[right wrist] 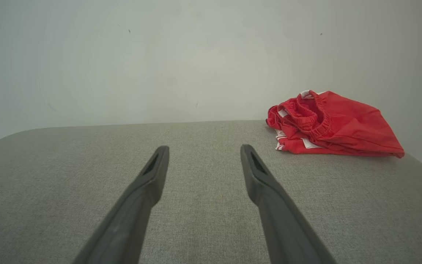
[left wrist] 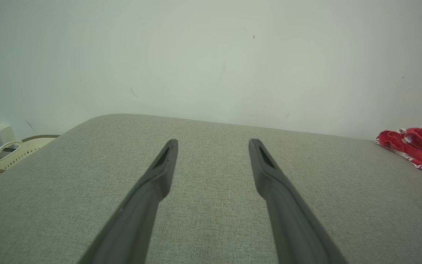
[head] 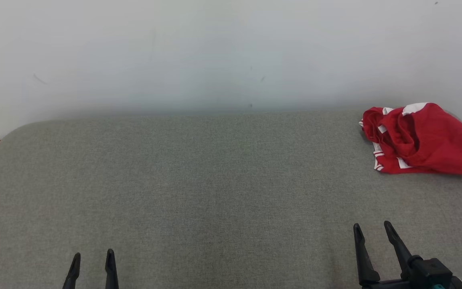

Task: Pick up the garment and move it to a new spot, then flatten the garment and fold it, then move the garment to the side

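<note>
The red garment (head: 419, 140) with white stripes lies crumpled in a heap at the far right corner of the grey padded table (head: 215, 180), close to the pale wall (head: 215, 52). In the right wrist view its elastic waistband (right wrist: 311, 113) stands up and open. The left gripper (head: 93, 253) is over the near part of the table on the left, its two fingers spread apart with nothing between them. The right gripper (head: 372, 224) is at the near right, also spread and holding nothing, well apart from the garment. Beyond the left end of the table stands a pale basket (left wrist: 17, 150).
</note>
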### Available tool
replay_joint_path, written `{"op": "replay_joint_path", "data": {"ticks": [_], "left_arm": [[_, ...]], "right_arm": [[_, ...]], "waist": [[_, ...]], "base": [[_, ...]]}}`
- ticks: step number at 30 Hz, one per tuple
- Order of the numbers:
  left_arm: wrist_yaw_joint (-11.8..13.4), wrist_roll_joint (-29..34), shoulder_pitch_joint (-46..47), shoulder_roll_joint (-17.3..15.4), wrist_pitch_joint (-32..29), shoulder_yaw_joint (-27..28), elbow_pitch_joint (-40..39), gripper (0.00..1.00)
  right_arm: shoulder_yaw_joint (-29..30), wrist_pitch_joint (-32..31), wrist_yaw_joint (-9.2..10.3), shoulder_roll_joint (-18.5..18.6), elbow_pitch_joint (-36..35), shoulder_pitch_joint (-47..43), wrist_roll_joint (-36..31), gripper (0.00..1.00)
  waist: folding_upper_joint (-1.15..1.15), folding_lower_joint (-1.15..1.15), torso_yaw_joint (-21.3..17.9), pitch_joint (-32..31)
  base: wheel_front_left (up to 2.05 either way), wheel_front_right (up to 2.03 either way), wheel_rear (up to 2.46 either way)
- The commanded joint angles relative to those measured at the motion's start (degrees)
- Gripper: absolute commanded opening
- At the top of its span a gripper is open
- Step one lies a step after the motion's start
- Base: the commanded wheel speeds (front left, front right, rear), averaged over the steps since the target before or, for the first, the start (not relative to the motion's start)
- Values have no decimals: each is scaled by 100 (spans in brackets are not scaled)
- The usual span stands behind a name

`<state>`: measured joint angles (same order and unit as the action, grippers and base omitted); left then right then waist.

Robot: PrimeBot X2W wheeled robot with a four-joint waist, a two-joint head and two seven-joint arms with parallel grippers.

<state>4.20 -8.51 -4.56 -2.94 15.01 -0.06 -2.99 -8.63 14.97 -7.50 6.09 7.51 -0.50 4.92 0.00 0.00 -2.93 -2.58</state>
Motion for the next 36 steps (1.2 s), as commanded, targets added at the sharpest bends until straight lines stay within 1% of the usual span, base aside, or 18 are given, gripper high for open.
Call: {"op": "replay_joint_path", "data": {"ticks": [1, 9, 13, 14, 18, 30, 34, 36], "left_arm": [[12, -52, -43, 4, 23, 8, 17, 100], [15, -64, -73, 4, 23, 0, 26, 100], [-31, -54, -71, 4, 23, 4, -2, 100], [-27, -14, -5, 1, -1, -15, 18, 0], [-29, -55, -30, 9, -25, -60, 190, 0], [-204, -1456, 184, -19, -244, -164, 441, 0], [-268, -1878, 264, -25, -314, -194, 548, 0], [-283, -1981, 282, -26, -330, -201, 573, 0]], "right_arm": [[-7, 25, 1, 8, -18, 25, -20, 100], [-30, 25, 1, -4, -6, 34, -22, 100], [-30, 25, 1, -3, 8, 43, -21, 100], [-17, -1, 0, -3, 14, -3, 2, 0], [-11, -40, 0, -9, 189, -111, 62, 0], [264, -342, 0, 66, 152, -105, 1608, 0], [354, -441, 0, 81, 146, -98, 2066, 0], [377, -465, 0, 85, 145, -97, 2177, 0]], "waist": [[0, 0, 8, -3], [0, 0, 16, -7], [0, 0, 11, -7], [0, 0, 12, -7], [0, 0, 13, -6], [0, 0, 40, 22], [0, 0, 49, 31], [0, 0, 51, 33]], "base": [[0, 0, 0], [0, 0, 0], [0, 0, 0], [0, 0, 0], [0, 0, 0], [0, 0, 0], [0, 0, 0], [0, 0, 0]]}}
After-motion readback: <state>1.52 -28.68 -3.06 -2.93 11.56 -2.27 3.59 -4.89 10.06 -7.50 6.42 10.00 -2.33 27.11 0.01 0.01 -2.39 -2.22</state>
